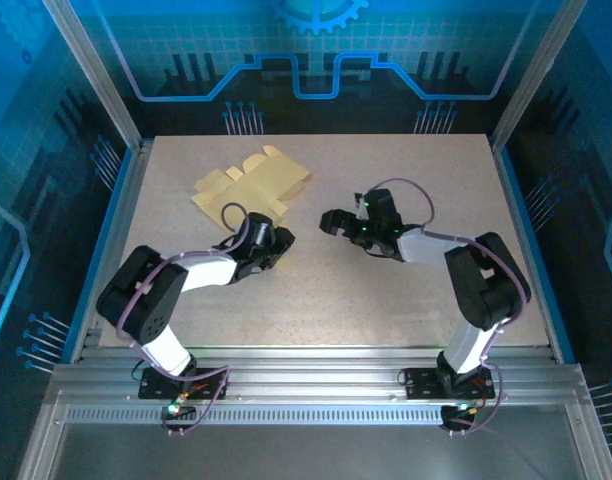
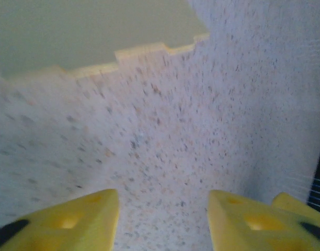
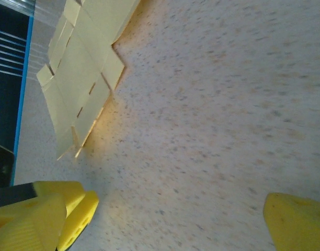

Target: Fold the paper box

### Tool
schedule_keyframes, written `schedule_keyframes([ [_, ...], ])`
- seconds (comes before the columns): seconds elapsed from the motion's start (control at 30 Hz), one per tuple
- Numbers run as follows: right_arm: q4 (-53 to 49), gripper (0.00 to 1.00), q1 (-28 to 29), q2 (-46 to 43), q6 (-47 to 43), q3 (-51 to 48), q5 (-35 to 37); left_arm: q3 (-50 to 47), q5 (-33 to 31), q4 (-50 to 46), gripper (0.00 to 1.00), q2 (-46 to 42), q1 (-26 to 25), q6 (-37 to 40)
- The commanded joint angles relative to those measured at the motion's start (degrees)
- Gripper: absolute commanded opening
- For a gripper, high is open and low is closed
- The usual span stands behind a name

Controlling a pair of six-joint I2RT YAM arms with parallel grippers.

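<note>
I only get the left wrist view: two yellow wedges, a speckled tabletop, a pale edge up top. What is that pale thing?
Observer: It's the paper box, a flat cut-out sheet with flaps, toward the far left of the table.
Visitor: Is the other arm holding it?
Observer: No. The right fingers are spread wide and empty, off to the sheet's right, apart from it.
Visitor: Does the sheet lie square to the table?
Observer: No, from above it sits at a slant to the table's edges.
</note>
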Motion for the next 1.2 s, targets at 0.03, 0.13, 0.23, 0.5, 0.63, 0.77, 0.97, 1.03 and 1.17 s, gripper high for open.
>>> schedule_keyframes([
  [0.03, -4.4, 0.94, 4.7, 5.7, 6.6, 9.3, 2.5, -1.9, -10.9, -10.5, 0.70, -13.6, 4.5, 8.3],
  [0.13, -6.1, 0.85, 6.3, 11.1, 10.7, 15.3, 2.0, -4.4, -13.3, -17.1, 0.86, -22.7, 8.0, 12.1],
  [0.23, -6.9, 0.69, 7.7, 16.7, 15.1, 21.0, -0.1, -5.6, -13.1, -23.1, 0.99, -30.1, 11.7, 14.6],
  [0.5, -10.4, 0.46, 10.5, 30.1, 20.2, 35.5, -3.5, -5.7, -14.3, -32.9, 0.99, -41.6, 13.1, 20.0],
  [0.63, -13.1, 0.37, 10.9, 34.1, 18.8, 41.4, -4.6, -5.8, -13.7, -33.7, 0.99, -41.6, 13.4, 21.7],
  [0.77, -14.2, 0.26, 10.4, 35.4, 18.1, 43.2, -4.9, -6.0, -12.6, -32.4, 0.99, -40.0, 13.6, 22.1],
  [0.97, -18.5, 0.03, 8.7, 34.4, 13.7, 43.9, -5.5, -5.4, -10.7, -30.5, 0.99, -36.6, 13.7, 22.7],
  [1.03, -21.6, 0.00, 8.0, 33.1, 10.1, 43.6, -4.9, -4.9, -10.1, -30.3, 0.99, -35.7, 13.6, 23.8],
  [1.17, -28.1, 0.00, 6.4, 26.9, -0.1, 41.1, -3.8, -2.9, -8.3, -31.0, 0.99, -33.5, 13.7, 27.3],
])
